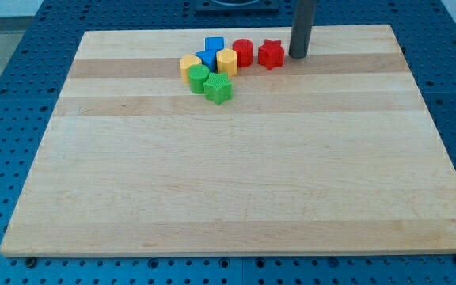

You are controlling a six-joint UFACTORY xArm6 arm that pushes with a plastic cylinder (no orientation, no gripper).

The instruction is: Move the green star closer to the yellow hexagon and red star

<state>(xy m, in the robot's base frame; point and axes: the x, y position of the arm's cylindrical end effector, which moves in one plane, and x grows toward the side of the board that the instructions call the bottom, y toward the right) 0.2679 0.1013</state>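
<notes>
Near the view's top, right of centre, the arm's straight dark rod comes down to the pale wooden board (236, 174), and my tip (298, 56) rests on the wood just to the right of the red star-shaped block (271, 54), with a narrow gap between them. The arm has no hand or jaws, only the rod, and it holds nothing; the tip touches no block.

All the blocks sit clustered at the board's top, left of the tip. The green star-shaped block (218, 89) lies at the bottom of the cluster, touching the rounded green block (199, 78) on its left. Just above the green star stands the yellow hexagonal block (227, 61), very close to it or touching; which cannot be told. A rounded red block (243, 51) sits between the yellow hexagon and the red star. A second yellow block (189, 66), rounded in outline, is at the cluster's left edge. Two blue blocks are behind: a squarish blue one (214, 44) at the top and another blue one (208, 58), partly hidden, below it.

The board rests on a blue perforated table (22, 95).
</notes>
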